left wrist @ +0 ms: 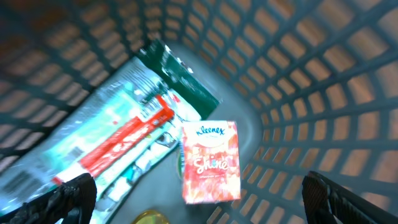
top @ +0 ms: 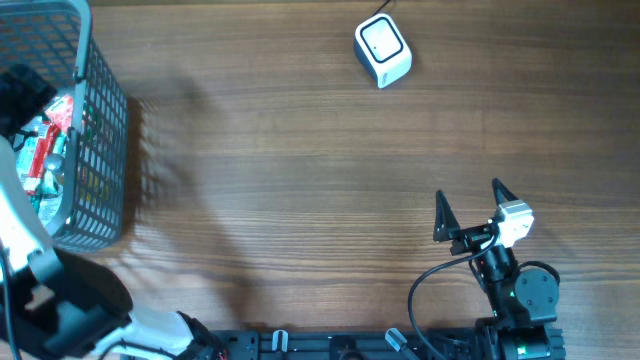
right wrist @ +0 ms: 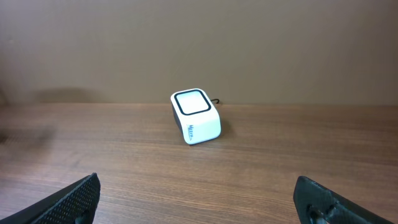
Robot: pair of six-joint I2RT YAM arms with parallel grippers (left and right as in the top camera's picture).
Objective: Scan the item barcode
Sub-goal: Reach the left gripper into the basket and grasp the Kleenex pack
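My left gripper point(left wrist: 199, 190) hangs open inside the grey mesh basket point(top: 105, 150), its fingertips point(left wrist: 74, 196) wide apart with nothing between them. Below it lies an orange-red Kleenex tissue pack point(left wrist: 210, 163), a little blurred. Beside that are a long teal and red packet point(left wrist: 118, 143) and a dark green packet point(left wrist: 183, 78). No barcode shows on any item. The white barcode scanner point(top: 383, 50) stands at the far side of the table, also in the right wrist view as a white scanner point(right wrist: 196, 116). My right gripper point(top: 470, 208) rests open and empty near the front edge.
A yellow round thing point(left wrist: 152, 218) peeks out at the basket floor. The basket walls point(left wrist: 311, 74) close in around the left gripper. The scanner's cable point(top: 385, 8) runs off the far edge. The wooden table point(top: 300, 180) stretches between basket and scanner.
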